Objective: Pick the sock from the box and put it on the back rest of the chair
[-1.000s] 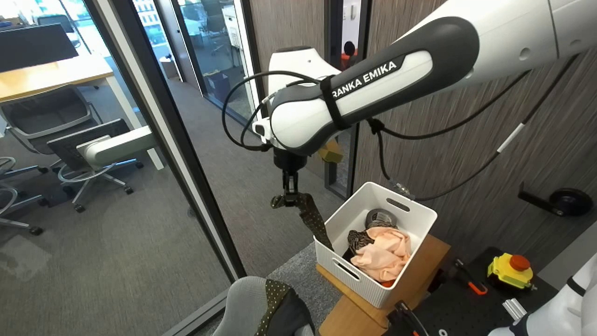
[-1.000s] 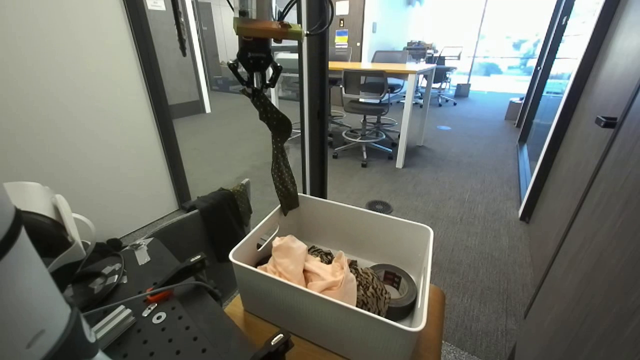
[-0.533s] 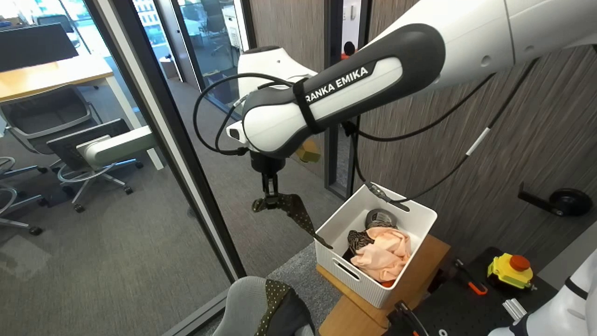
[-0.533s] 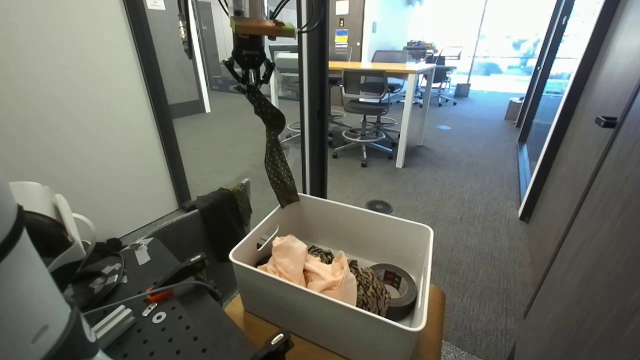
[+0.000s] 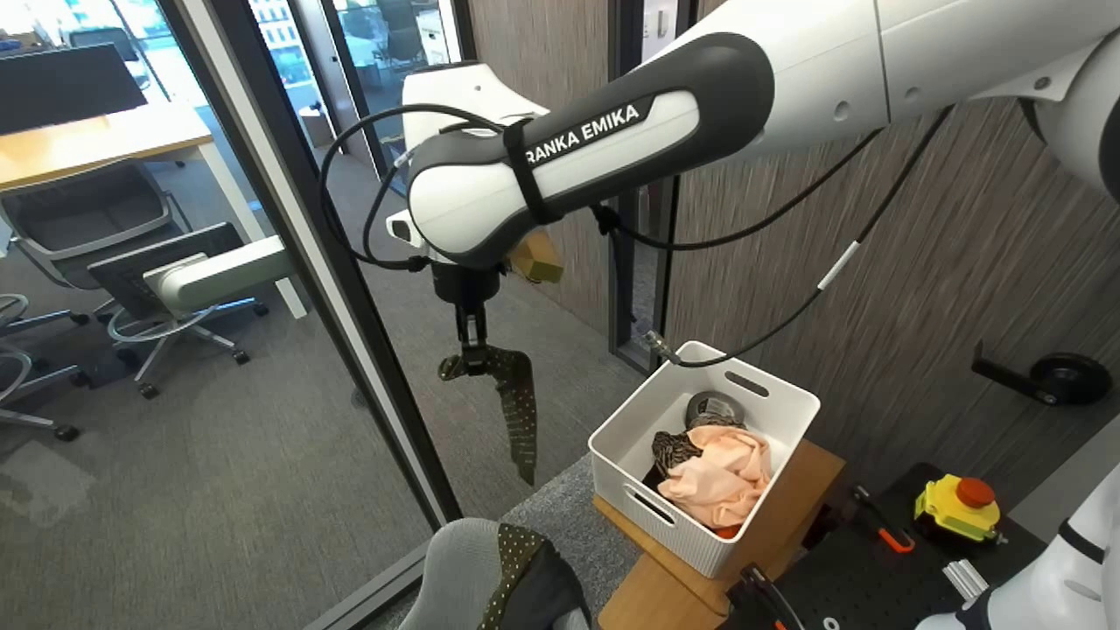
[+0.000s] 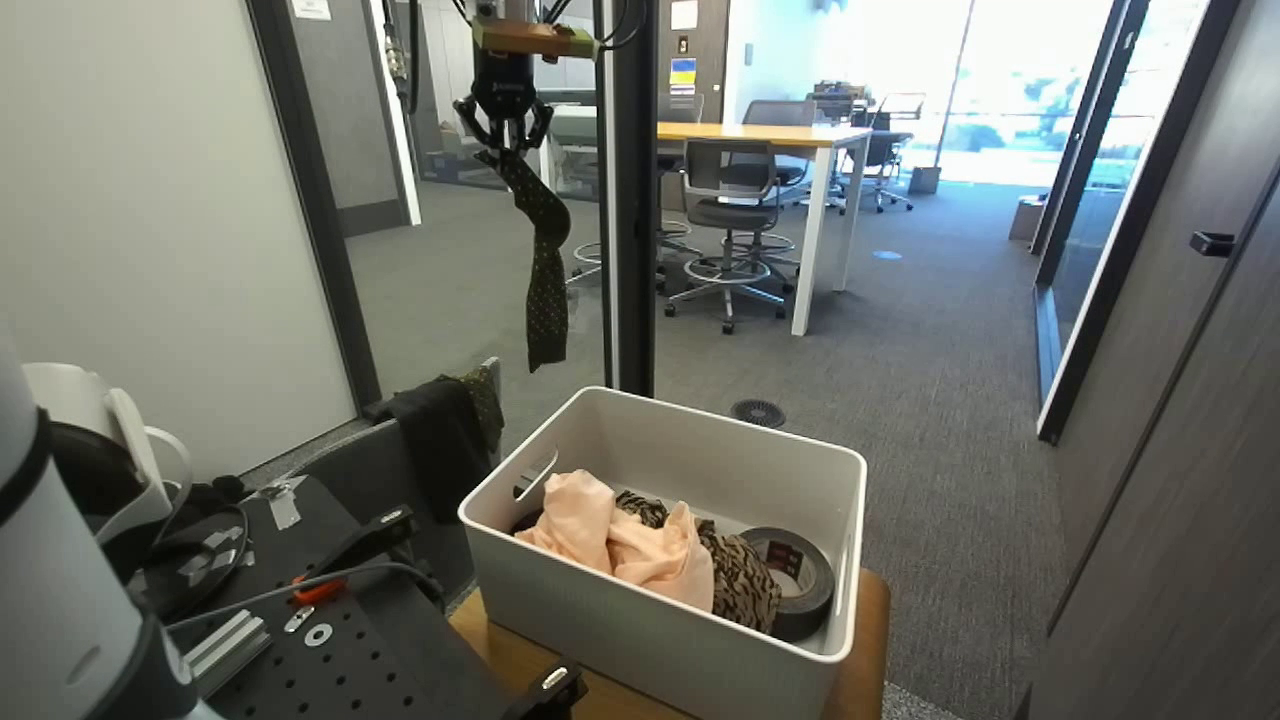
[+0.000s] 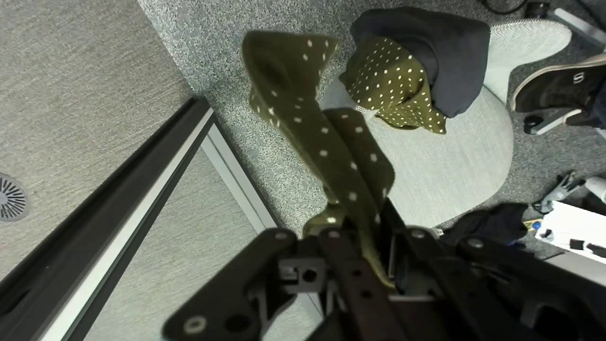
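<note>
Grey carpet [image 6: 930, 360] below; gripper [image 6: 510, 149] pinches 1 dotted sock [image 6: 547, 272] between jaws, clear of white box [image 6: 640, 635].

Patterned cloth [image 6: 742, 582]: partly between peach cloth [image 6: 640, 555] and tape roll [image 6: 808, 605]. Black lever handle [image 5: 1063, 378]: fitted to wood-grain panel [image 5: 954, 280]. Washer [image 6: 311, 638]: flat on nearby black perforated tabletop [image 6: 430, 652].

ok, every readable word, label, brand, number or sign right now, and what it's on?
"RANKA EMIKA": arm; the black strap may hide a first letter.
"S", apparently: shoe in the wrist view.
Too small or blurred to read: marks on the tape roll and gripper, the white notice at upper left in an exterior view, the blue-and-yellow sign there.
</note>
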Motion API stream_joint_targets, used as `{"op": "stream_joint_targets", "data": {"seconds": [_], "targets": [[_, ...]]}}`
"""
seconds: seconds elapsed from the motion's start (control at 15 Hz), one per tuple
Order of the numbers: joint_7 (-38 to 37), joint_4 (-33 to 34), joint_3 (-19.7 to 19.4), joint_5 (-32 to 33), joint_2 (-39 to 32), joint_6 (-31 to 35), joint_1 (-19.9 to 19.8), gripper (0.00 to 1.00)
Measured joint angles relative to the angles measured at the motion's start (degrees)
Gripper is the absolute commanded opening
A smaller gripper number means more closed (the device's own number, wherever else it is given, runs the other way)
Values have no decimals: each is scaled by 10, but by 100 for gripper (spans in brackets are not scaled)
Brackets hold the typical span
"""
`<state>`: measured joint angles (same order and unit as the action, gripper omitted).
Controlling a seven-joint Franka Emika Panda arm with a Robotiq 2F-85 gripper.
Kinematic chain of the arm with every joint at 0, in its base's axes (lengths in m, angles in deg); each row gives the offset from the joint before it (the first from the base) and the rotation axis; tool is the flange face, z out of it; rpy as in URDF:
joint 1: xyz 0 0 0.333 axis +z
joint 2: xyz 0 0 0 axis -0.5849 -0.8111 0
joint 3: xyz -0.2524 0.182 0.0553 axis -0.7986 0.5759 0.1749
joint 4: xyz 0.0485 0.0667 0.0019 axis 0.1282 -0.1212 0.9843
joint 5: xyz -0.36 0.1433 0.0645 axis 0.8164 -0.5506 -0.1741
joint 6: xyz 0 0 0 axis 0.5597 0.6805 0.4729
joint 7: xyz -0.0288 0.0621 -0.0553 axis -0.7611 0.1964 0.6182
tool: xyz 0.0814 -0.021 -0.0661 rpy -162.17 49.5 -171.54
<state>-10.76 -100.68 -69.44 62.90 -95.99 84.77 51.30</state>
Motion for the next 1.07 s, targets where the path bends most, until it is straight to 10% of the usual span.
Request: {"op": "stream_joint_targets", "data": {"seconds": [1.07], "targets": [[13, 31, 21, 0, -143, -16, 47, 8]]}}
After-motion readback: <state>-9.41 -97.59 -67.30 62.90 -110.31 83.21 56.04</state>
